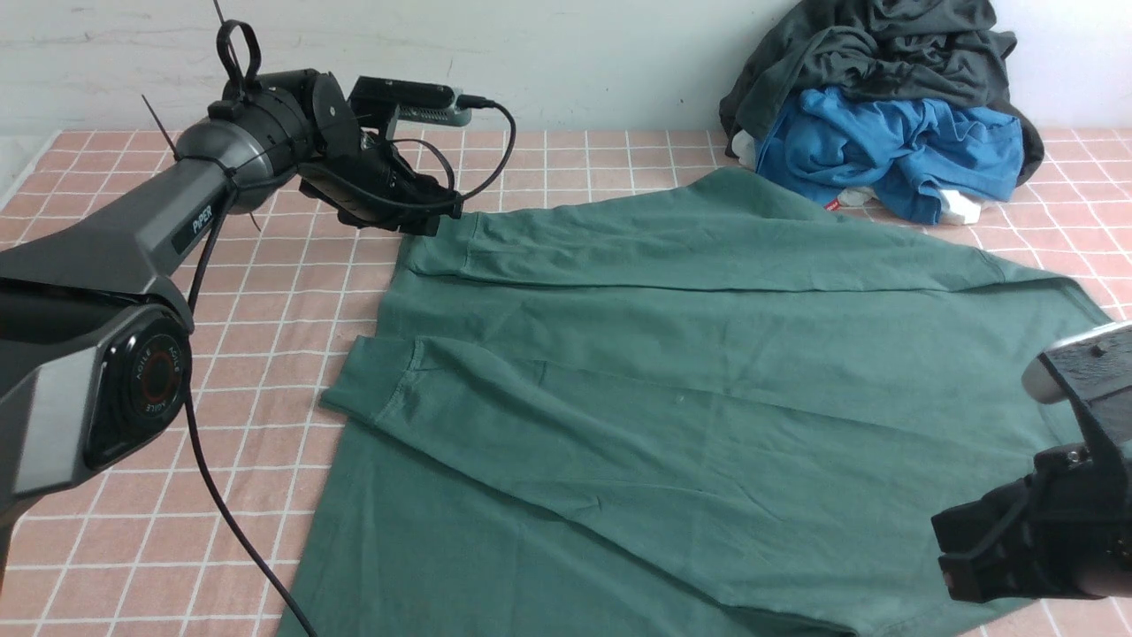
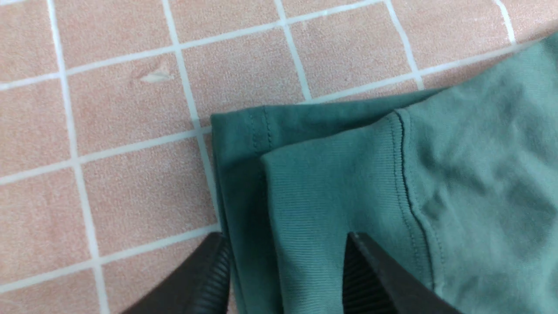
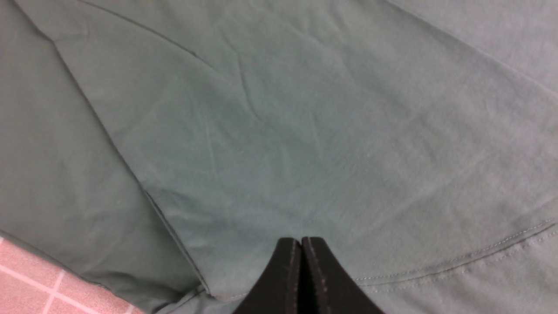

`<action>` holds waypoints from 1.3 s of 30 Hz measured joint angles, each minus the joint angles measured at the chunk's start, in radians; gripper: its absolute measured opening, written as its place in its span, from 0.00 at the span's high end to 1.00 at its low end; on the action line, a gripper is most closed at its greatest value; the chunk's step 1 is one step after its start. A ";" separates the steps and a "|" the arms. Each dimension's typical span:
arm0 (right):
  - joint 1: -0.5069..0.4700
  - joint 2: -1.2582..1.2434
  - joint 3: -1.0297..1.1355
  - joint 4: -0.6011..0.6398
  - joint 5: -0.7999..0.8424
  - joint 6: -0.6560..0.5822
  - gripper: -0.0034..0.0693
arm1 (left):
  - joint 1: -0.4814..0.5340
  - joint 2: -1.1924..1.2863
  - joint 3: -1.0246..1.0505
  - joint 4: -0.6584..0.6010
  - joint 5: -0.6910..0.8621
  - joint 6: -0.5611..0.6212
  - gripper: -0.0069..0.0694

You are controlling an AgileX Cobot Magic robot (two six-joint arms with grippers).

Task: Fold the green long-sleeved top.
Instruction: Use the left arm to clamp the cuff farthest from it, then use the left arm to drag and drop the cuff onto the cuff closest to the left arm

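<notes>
While the green top (image 1: 672, 389) is lying flat on the desk (image 1: 265, 292) w/ sleeves (image 1: 531, 407) folded in, L jaws are standing wide around the far cuff (image 2: 327, 187), R jaws shut well above the cloth. Sleeve step looking nearly done; next is prob. calling for gripping the far cuff again & shifting that sleeve.

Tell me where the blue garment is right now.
Front view, far right: the blue garment lies crumpled under the dark grey garment beside the green top.

We see the green long-sleeved top (image 1: 672, 380) lying flat on the pink checked surface (image 1: 265, 292), both cuffed sleeves folded across its body.
</notes>
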 joint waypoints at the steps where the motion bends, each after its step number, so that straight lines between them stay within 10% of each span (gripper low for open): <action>1: 0.000 0.005 0.000 0.000 0.000 -0.001 0.97 | 0.000 0.001 0.000 -0.001 0.000 0.000 0.46; 25: 0.000 0.035 0.000 0.011 0.000 -0.004 0.97 | -0.015 0.008 0.000 -0.007 0.128 0.012 0.90; 39: 0.000 0.036 0.000 0.011 0.003 -0.004 0.97 | -0.017 -0.310 0.039 -0.049 0.469 -0.012 0.91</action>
